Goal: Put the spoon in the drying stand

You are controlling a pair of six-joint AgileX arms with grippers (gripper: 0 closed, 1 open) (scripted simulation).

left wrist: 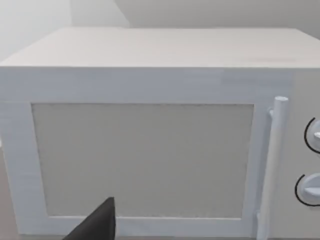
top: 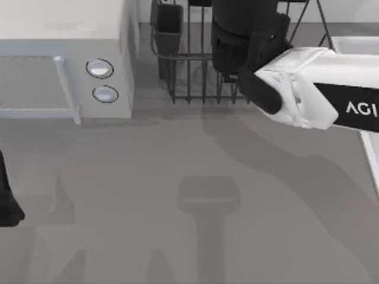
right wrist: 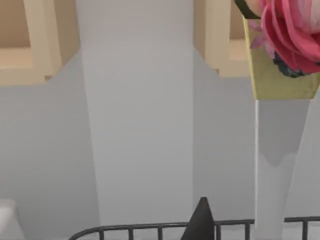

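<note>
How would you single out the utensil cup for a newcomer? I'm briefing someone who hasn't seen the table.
Start at the white microwave at the table's far left. Just right of it stands the dark wire drying stand. The utensil cup is the solid dark box at the stand's corner nearest the microwave, unlike the thin tines beside it.

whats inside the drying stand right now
Through the drying stand's wires, upright tines and a dark utensil cup at its corner show. The right arm's hand hangs over the stand and covers much of its inside; no spoon can be made out.
</note>
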